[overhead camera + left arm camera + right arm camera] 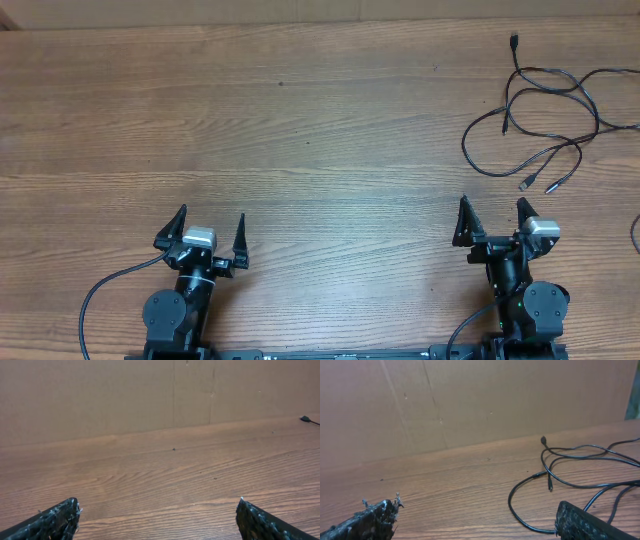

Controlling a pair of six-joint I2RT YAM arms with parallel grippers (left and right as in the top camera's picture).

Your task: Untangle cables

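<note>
The cables [545, 69] lie in a loose black tangle at the far right of the wooden table [300, 120], with small plugs at the ends [525, 183]. My right gripper [491, 210] stands open at the near edge, just short of the tangle and touching none of it. In the right wrist view the cables' nearest loop [509, 502] lies ahead of my open gripper [477, 510] and runs behind its right finger [585, 522]. My left gripper [212, 222] is open at the near left, far from the cables. Its wrist view shows the open gripper [158, 510] over bare wood and one plug [305, 419] at far right.
A brown cardboard wall [470, 400] stands along the table's far edge. A further thin black cord [635, 232] curves in at the right edge. A thicker arm cable [92, 300] loops beside the left arm's base.
</note>
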